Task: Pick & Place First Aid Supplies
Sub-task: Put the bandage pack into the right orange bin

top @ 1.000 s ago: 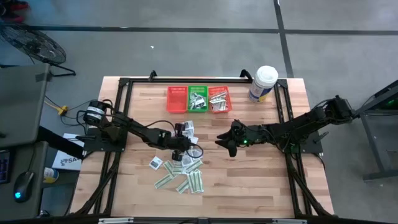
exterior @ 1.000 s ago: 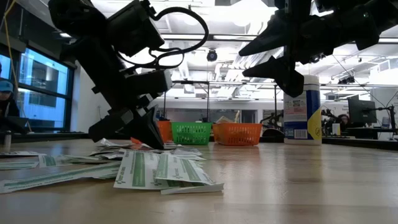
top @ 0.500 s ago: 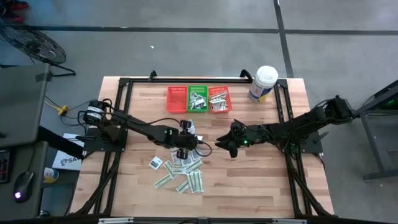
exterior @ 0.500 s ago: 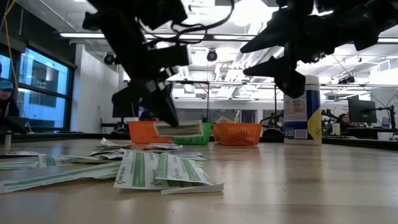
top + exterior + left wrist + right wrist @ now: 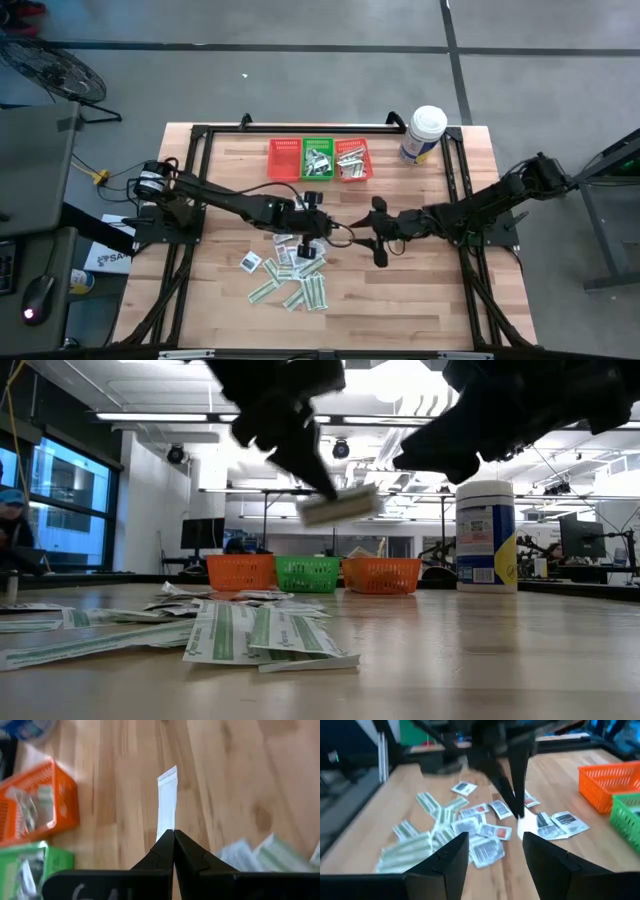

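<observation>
My left gripper (image 5: 320, 222) hangs above the table's middle, shut on one narrow white packet (image 5: 166, 800), also seen in the low view as a blurred strip (image 5: 340, 506). The other first aid supplies lie flat in a loose pile (image 5: 290, 275) on the wood, toward the near side of that gripper; the pile (image 5: 465, 827) shows again in the right wrist view. My right gripper (image 5: 379, 232) hovers open just to the right of the left one, its fingers (image 5: 455, 850) wide apart with nothing between them. My left gripper pinches the packet by its near end (image 5: 170, 827) between its two fingertips. The fingers slant downward from the table's left, and the strip juts out past them along their line. The packet is lifted clear of the pile and the table.
Three small mesh baskets stand in a row at the far side: red (image 5: 284, 159), green (image 5: 318, 159) and orange (image 5: 353, 159), the last two with packets inside. A white tub with a blue label (image 5: 423, 133) stands at the far right. Bare wood lies at the near right.
My left gripper has risen from the pile and gone toward the table's right edge, staying shut; the narrow packet has come up with it, clear of the other packets. My right gripper has rolled about its own line and stayed open.
</observation>
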Available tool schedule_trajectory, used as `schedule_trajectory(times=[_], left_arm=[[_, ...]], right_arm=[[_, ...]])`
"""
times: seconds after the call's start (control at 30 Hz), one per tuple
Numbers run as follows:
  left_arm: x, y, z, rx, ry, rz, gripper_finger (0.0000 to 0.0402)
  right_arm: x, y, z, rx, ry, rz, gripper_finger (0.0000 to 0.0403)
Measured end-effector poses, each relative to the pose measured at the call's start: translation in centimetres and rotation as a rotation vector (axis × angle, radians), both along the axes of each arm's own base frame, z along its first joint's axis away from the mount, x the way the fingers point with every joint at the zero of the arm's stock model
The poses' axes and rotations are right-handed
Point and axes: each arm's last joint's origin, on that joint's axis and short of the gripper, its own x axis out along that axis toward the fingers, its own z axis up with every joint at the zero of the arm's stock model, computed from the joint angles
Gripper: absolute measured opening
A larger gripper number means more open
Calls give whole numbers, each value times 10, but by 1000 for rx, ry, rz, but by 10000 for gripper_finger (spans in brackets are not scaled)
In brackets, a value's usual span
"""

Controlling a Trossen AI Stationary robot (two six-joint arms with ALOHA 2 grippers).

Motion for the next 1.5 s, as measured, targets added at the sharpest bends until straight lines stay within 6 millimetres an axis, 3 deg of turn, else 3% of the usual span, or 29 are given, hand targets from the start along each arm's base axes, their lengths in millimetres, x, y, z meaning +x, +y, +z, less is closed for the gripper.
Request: schedule_trajectory(times=[0.27,0.53,0.8,1.13,1.3,1.5], left_arm=[[9,-2,27,-31,-79,-17,0],[8,-2,27,-30,-51,-13,0],[9,-2,28,-47,-67,2,0],[12,-3,31,-56,-121,1,0],[12,-3,31,-55,-121,2,0],[12,-3,31,-54,-121,3,0]], right_arm=[[-2,-3,-6,-136,60,-38,181],[-2,-4,-4,-180,46,-80,181],[0,-3,-1,-144,8,28,181],[4,-20,1,-130,-5,-9,179],[5,-21,2,-116,-15,1,140],[5,-20,2,-107,-19,28,46]])
